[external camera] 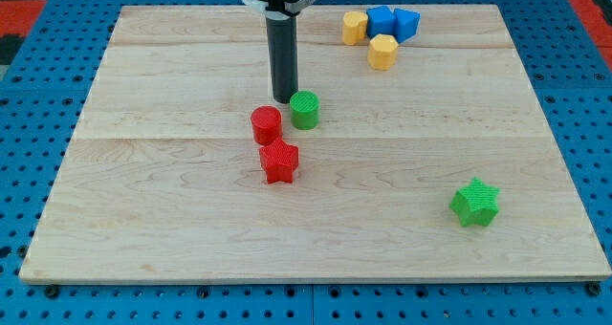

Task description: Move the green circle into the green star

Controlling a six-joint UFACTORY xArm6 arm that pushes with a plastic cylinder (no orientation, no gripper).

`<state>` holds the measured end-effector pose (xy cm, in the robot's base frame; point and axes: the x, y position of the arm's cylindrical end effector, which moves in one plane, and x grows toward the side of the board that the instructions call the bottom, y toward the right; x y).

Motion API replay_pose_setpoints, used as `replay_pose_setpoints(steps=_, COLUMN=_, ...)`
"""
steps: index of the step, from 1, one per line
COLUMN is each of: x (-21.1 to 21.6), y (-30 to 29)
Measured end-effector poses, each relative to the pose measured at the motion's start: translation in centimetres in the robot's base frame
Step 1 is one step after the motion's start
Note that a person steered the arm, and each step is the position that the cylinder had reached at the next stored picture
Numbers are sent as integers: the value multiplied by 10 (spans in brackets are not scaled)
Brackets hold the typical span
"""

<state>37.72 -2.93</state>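
Note:
The green circle (304, 109) stands near the middle of the wooden board (172, 201). The green star (475, 203) lies far off toward the view's lower right. My tip (284, 98) is just left of and slightly above the green circle, touching or almost touching its upper left side. The dark rod rises from there to the view's top.
A red circle (266, 125) sits just left of and below the green circle, and a red star (279, 162) lies below that. At the view's top right, two yellow blocks (356, 27) (382, 52) and two blue blocks (382, 22) (406, 23) are clustered.

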Motion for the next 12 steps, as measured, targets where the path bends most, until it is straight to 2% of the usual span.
replay_pose_setpoints(steps=1, x=-1, y=12)
replay_pose_setpoints(steps=2, x=52, y=75)
replay_pose_setpoints(steps=3, x=71, y=116)
replay_pose_setpoints(steps=4, x=46, y=62)
replay_pose_setpoints(steps=5, x=97, y=51)
replay_pose_setpoints(steps=6, x=115, y=104)
replay_pose_setpoints(steps=7, x=116, y=131)
replay_pose_setpoints(steps=8, x=107, y=92)
replay_pose_setpoints(steps=10, x=98, y=174)
replay_pose_setpoints(steps=12, x=81, y=175)
